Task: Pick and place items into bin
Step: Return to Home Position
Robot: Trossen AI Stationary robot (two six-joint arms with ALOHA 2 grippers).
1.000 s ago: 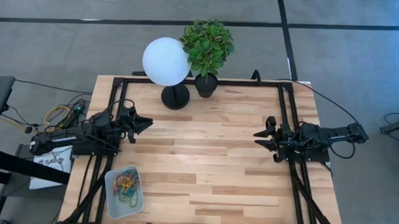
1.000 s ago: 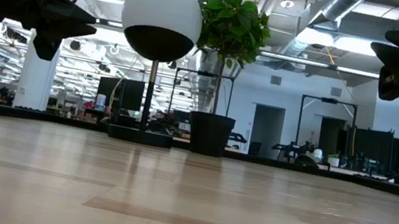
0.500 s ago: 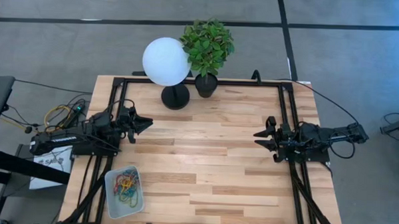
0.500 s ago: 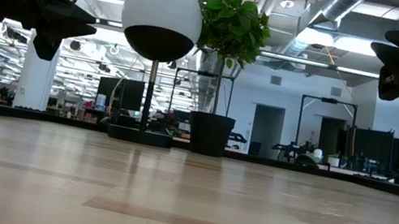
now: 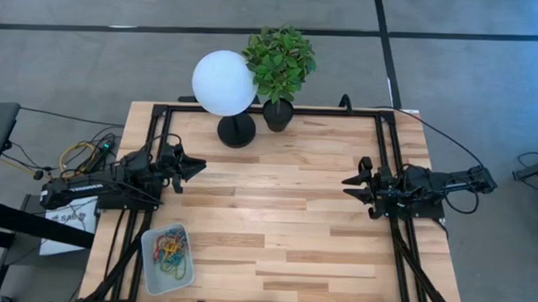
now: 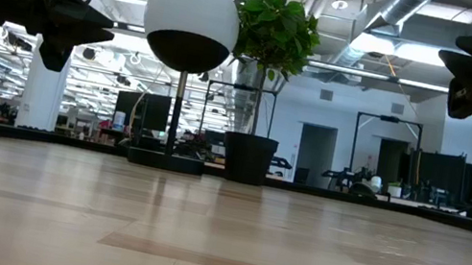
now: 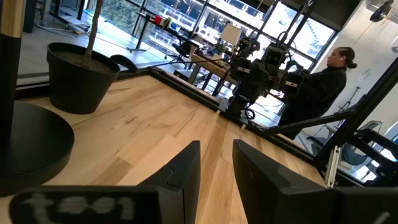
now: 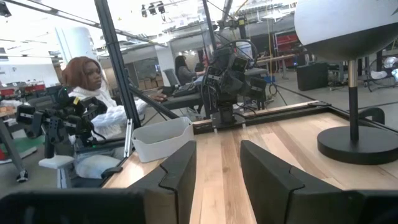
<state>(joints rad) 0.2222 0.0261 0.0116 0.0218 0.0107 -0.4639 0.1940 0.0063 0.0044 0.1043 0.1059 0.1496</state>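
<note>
High view: the bin [image 5: 168, 258] sits at the near left corner of the desk [image 5: 285, 214], its long axis running near to far and slightly tilted, with coloured rubber bands [image 5: 170, 249] heaped inside. The left gripper [image 5: 195, 171] and right gripper [image 5: 348, 188] face each other from opposite edges. Low view: both hang above the planks. Wrist views: each gripper's fingers [image 7: 186, 171] stand slightly parted and hold nothing. People [image 8: 87, 93] sit in the workshop beyond.
</note>
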